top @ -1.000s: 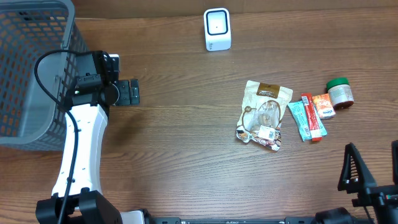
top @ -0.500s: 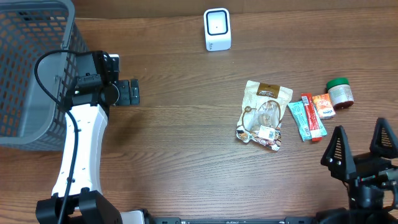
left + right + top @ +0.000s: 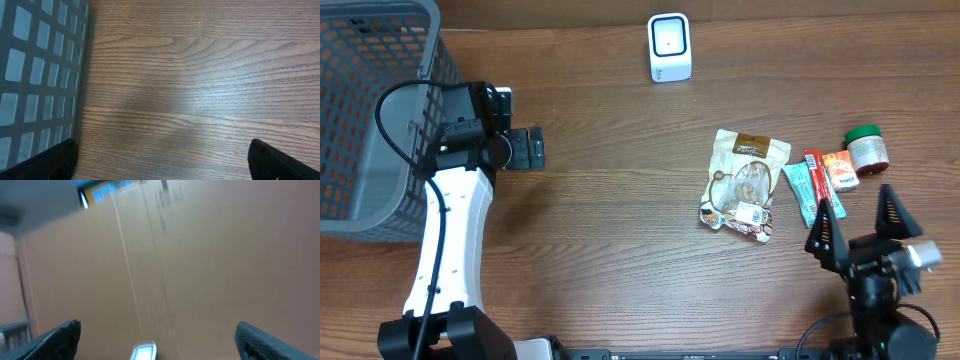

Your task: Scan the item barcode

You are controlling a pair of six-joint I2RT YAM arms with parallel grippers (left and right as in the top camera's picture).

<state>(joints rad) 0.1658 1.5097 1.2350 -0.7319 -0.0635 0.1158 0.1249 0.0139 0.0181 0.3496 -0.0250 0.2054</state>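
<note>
Snack pouch (image 3: 744, 185) at table ctr, right gripper (image 3: 857, 198) just below-right of it, jaws wide, nothing held, left gripper (image 3: 535, 149) far left of pouch, also wide, scanner (image 3: 669, 46) above-left.

The left gripper (image 3: 165, 162) is hanging over the wooden table (image 3: 200, 90), its dark fingertips (image 3: 282, 161) showing only at the bottom corners of the view. The jaws are standing wide apart, with nothing between them. The grey mesh basket (image 3: 40, 75) is filling the left edge, its wall running down just beside one fingertip.
</note>
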